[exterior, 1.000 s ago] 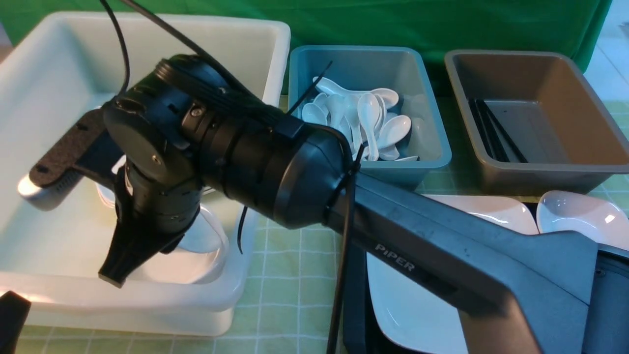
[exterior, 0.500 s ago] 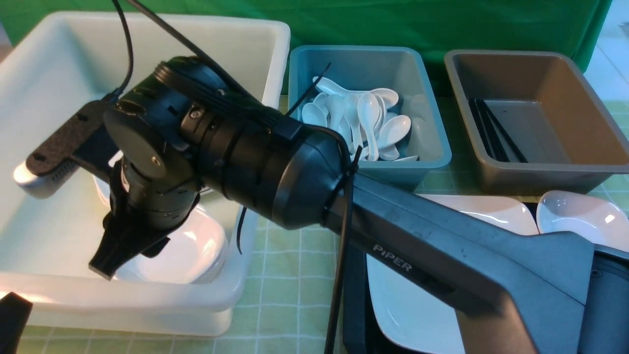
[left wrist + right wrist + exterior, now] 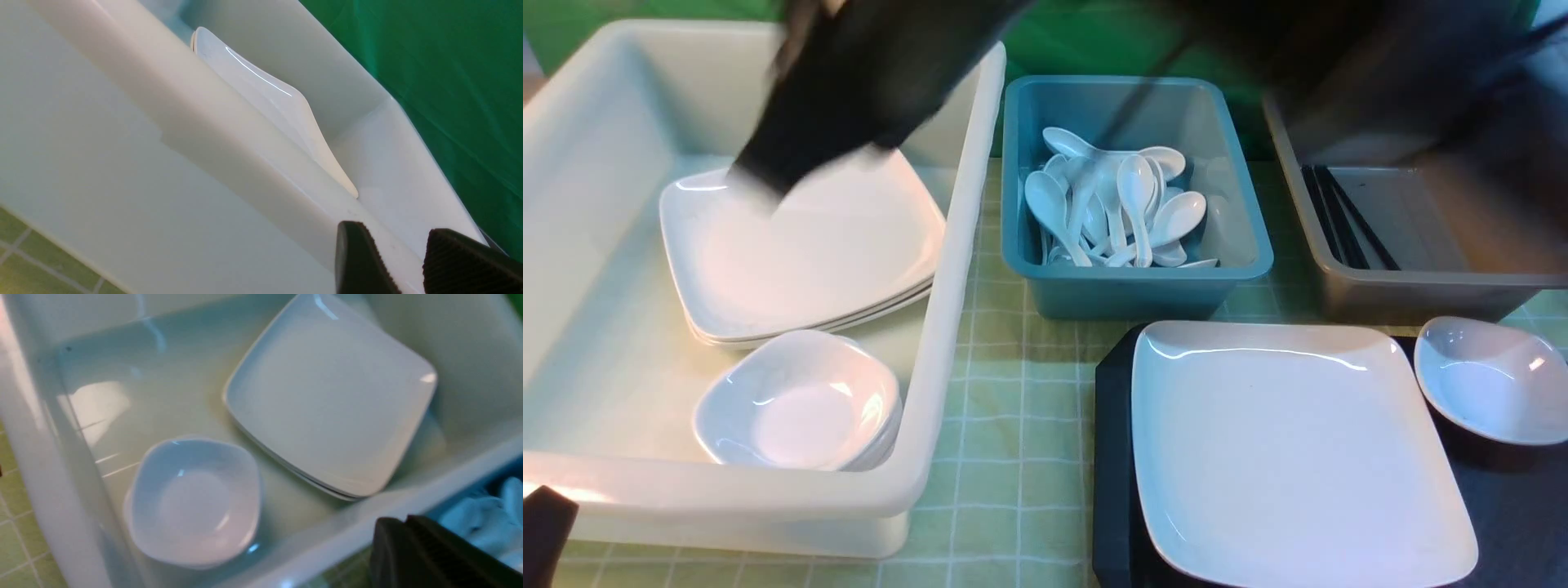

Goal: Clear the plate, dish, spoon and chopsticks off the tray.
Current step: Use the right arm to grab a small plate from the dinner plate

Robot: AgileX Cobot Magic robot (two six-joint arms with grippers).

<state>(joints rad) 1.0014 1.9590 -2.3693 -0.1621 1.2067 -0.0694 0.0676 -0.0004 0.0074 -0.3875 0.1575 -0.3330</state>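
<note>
The plate (image 3: 1298, 449) is seen flat on the tray (image 3: 1112, 457), at the lower right of the front view. The right end effector (image 3: 768, 163), clenched and empty, is blurred at the upper left over the white tub (image 3: 964, 204), well apart from the plate. The left end effector (image 3: 396, 230) is parted on nothing. The right arm is judged the nearer.

A green cloth backdrop (image 3: 1111, 41) hangs across twelve o'clock, creased in soft folds, and closes off the far side. The counter (image 3: 1013, 425) wears a pale green cloth ruled into squares by thin white lines, which shows from six o'clock up through the centre. At two o'clock, past the backdrop's edge, lies a pale, faintly lined surface (image 3: 1547, 90); floor or wall, I cannot tell. The light is soft and even.
</note>
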